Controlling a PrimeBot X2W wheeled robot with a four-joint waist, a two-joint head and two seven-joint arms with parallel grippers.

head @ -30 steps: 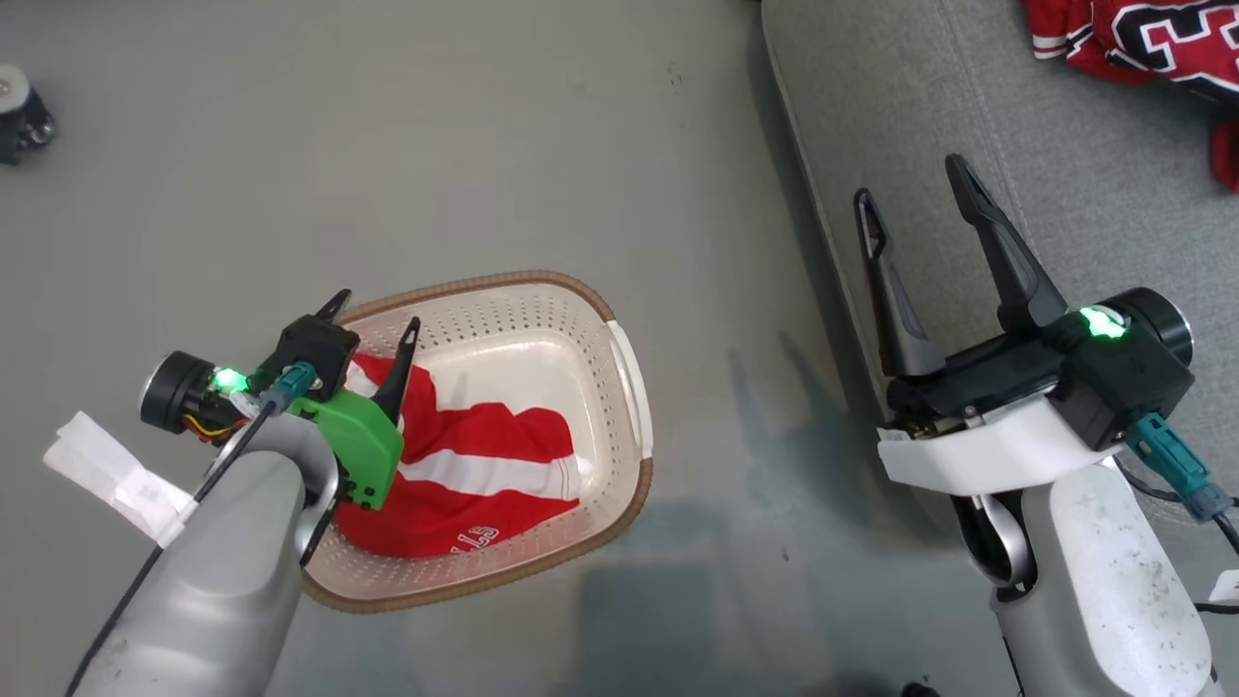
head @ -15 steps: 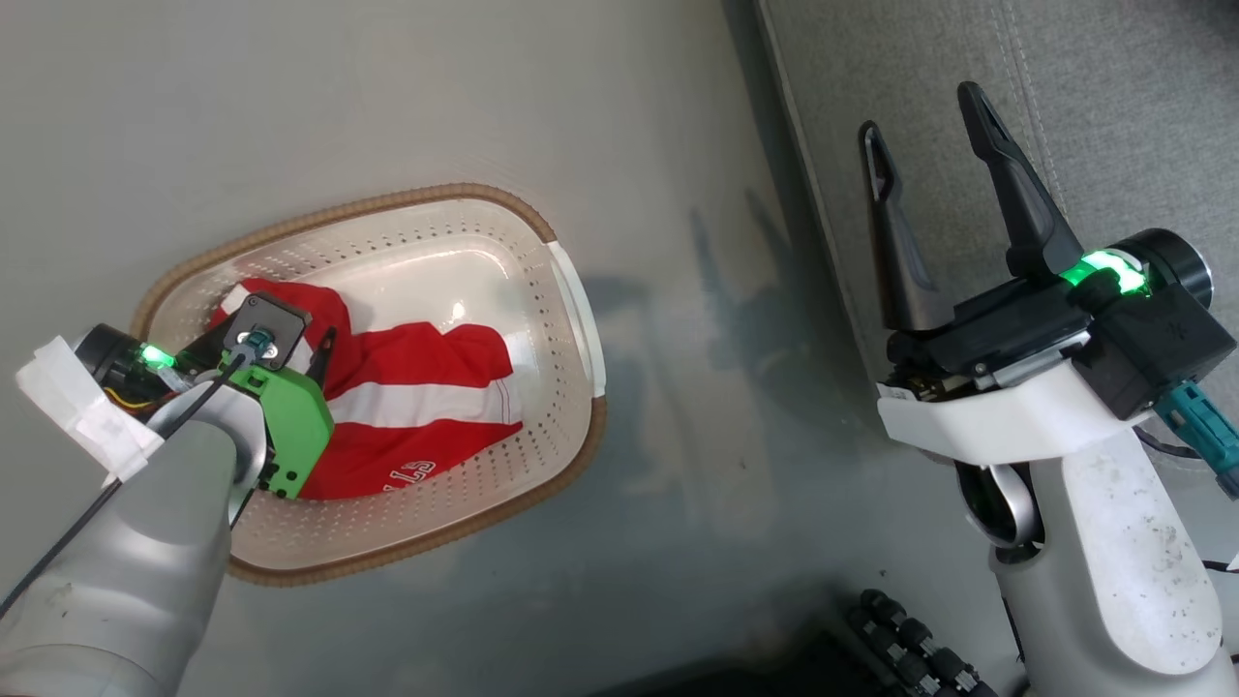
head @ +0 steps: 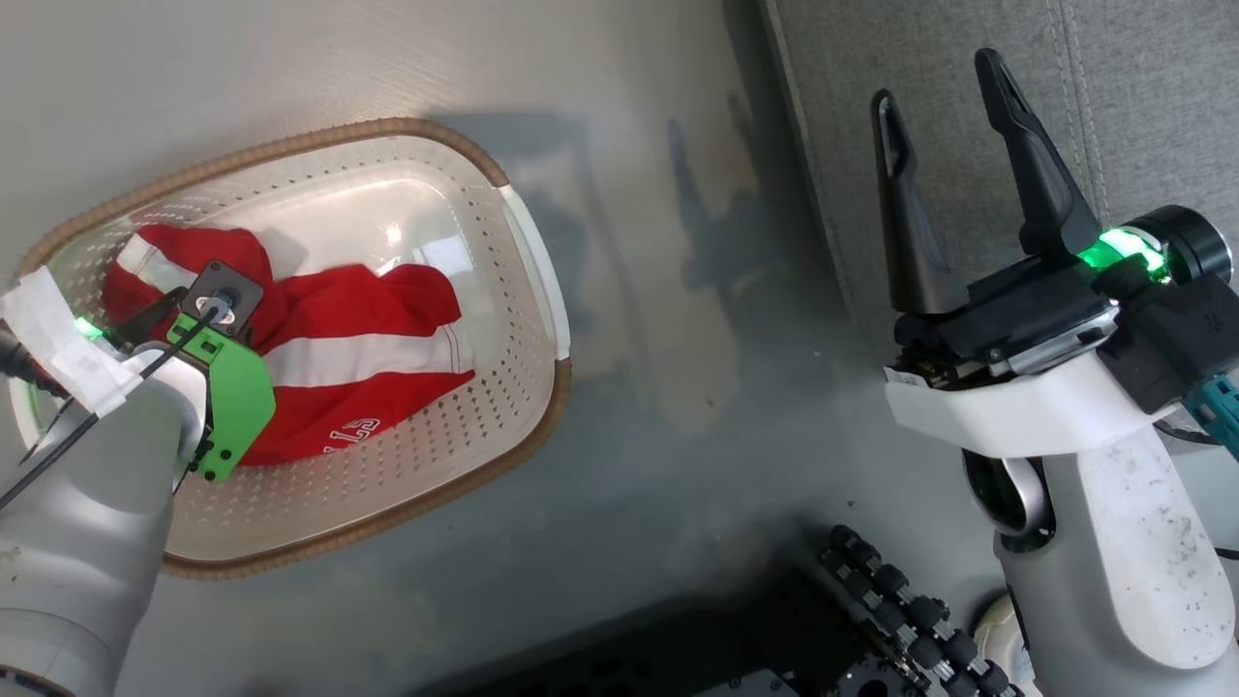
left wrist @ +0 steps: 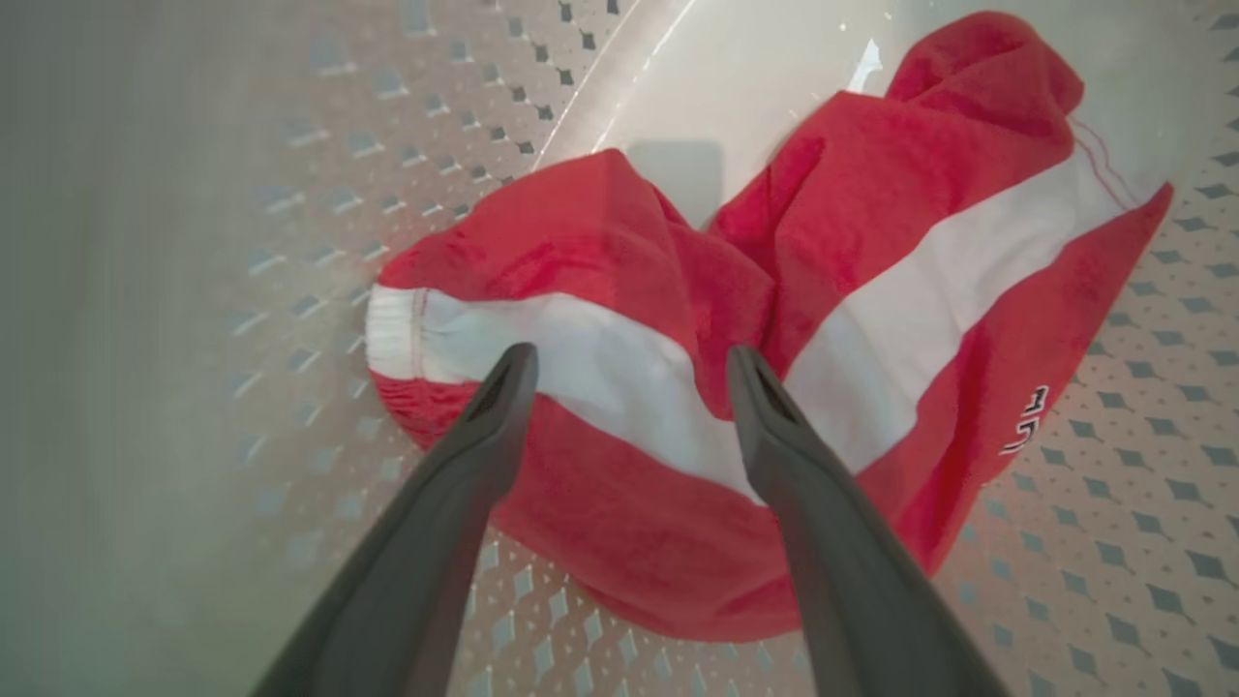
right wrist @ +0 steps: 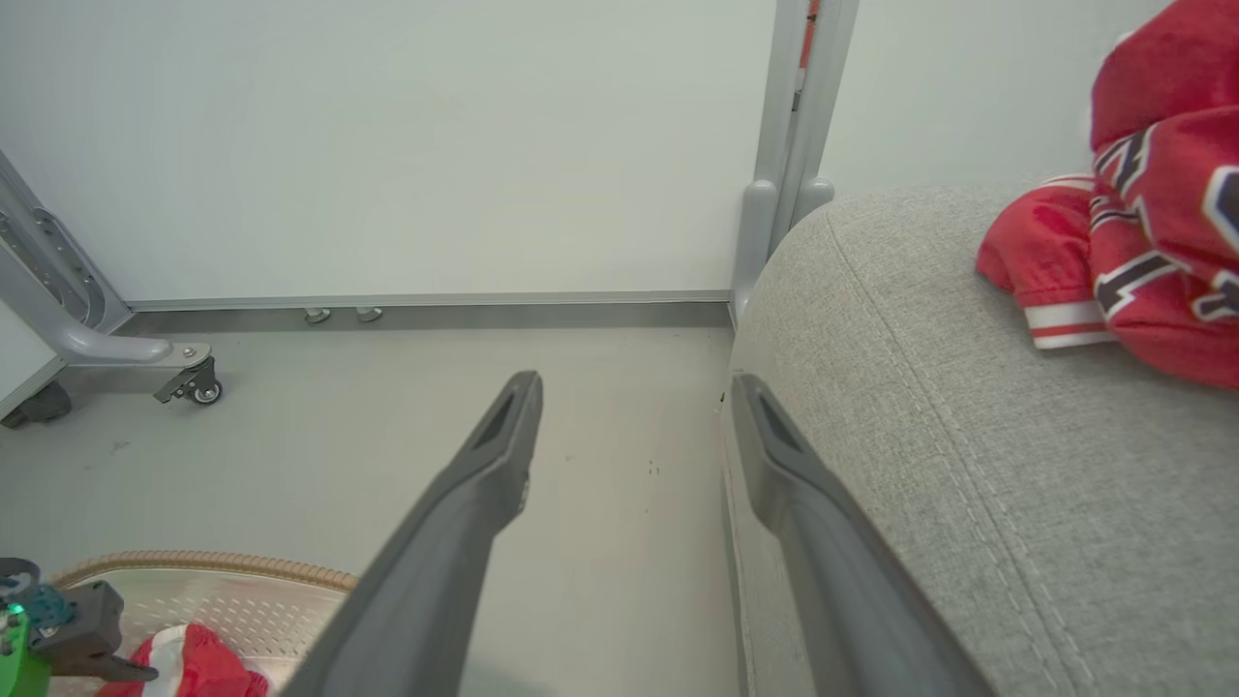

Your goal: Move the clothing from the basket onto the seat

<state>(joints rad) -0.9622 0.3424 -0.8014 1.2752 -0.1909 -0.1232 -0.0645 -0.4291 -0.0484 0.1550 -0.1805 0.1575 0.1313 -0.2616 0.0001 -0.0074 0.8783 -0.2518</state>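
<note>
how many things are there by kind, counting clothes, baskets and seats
clothes: 2, a striped piece in the basket and a jersey on the seat
baskets: 1
seats: 1
total: 4

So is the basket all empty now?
No, a red garment with broad white stripes lies inside the perforated laundry basket, beneath the open left gripper.

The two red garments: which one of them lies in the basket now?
The piece with broad white stripes, in the basket below the open left pincer. The other, the jersey with black-and-white lettering, lies on the grey seat.
</note>
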